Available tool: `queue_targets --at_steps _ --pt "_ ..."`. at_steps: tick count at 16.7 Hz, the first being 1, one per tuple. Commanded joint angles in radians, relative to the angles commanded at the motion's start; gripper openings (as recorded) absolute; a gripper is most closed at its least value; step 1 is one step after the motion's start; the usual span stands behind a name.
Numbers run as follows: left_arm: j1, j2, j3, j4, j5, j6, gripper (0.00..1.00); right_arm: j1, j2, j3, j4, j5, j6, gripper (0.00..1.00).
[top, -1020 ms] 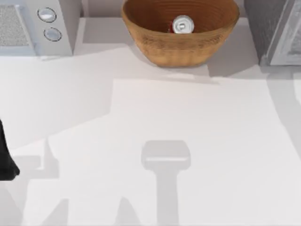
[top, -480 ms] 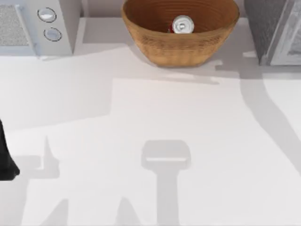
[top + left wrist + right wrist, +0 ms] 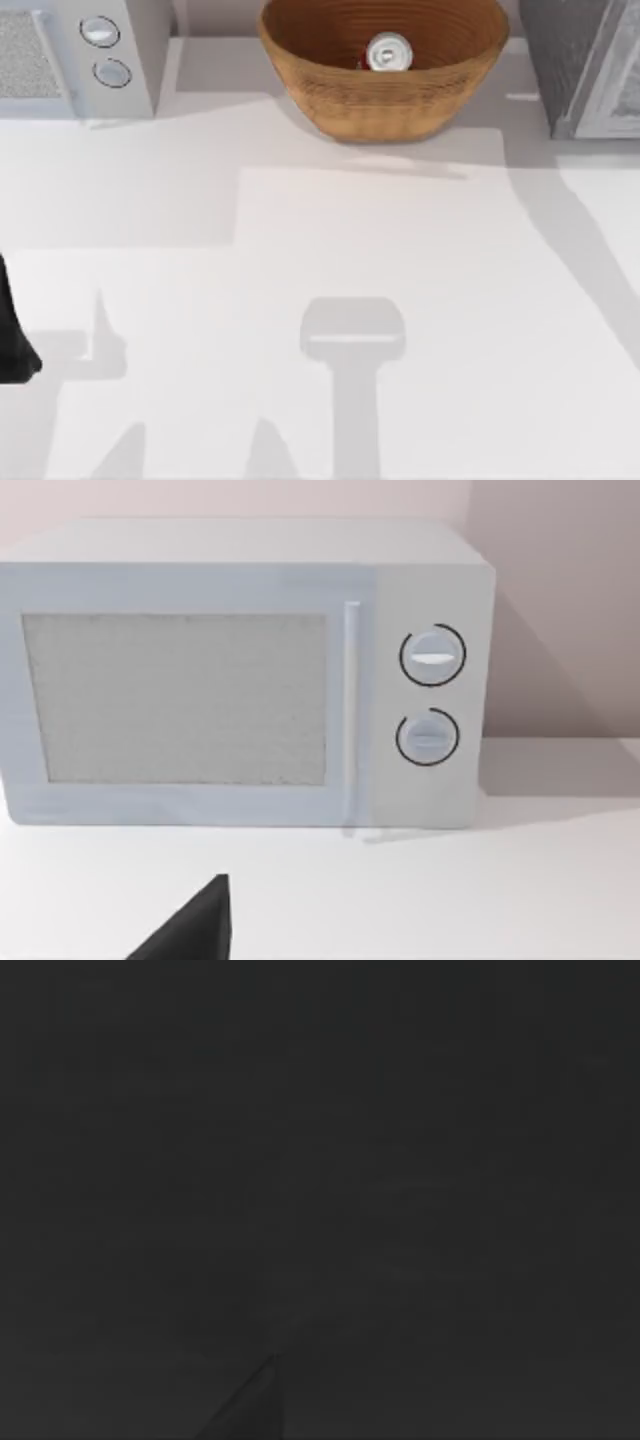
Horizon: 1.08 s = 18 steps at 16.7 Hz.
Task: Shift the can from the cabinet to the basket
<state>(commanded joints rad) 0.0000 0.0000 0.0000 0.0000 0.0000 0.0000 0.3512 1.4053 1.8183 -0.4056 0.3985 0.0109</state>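
Note:
The can (image 3: 389, 52) stands upright inside the basket (image 3: 330, 85) at the table's back middle, its silver top facing up and a bit of red side showing. The cabinet (image 3: 560, 60), dark grey and speckled with a white-framed front, sits at the back right corner, apart from the basket. My left arm (image 3: 12, 340) is parked at the table's left edge. One dark fingertip (image 3: 195, 930) of it shows in the left wrist view, low over the white table. The right wrist view is dark.
A white microwave (image 3: 70, 55) with two round knobs stands at the back left, and it faces the left wrist camera (image 3: 240, 680). A long shadow (image 3: 580, 250) crosses the table's right side. The white tabletop (image 3: 330, 230) stretches in front of the basket.
The shadow on the table's right side has swept inward, toward the basket. The can, the basket and my left arm have stayed put.

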Motion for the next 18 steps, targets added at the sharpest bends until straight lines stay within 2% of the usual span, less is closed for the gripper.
queue_targets --at_steps 7,10,14,18 --pt "0.0 0.0 0.0 0.0 0.0 0.0 1.0 -0.005 -0.015 -0.008 0.01 -0.012 -0.001 1.0" --pt "0.0 0.0 0.0 0.0 0.0 0.0 1.0 -0.023 -0.094 -0.098 0.042 -0.035 -0.001 1.0" --pt "0.0 0.0 0.0 0.0 0.0 0.0 1.0 -0.074 -0.304 -0.36 0.104 -0.091 -0.003 1.0" --pt "0.0 0.0 0.0 0.0 0.0 0.0 1.0 -0.146 -0.588 -0.773 0.173 -0.167 -0.005 1.0"
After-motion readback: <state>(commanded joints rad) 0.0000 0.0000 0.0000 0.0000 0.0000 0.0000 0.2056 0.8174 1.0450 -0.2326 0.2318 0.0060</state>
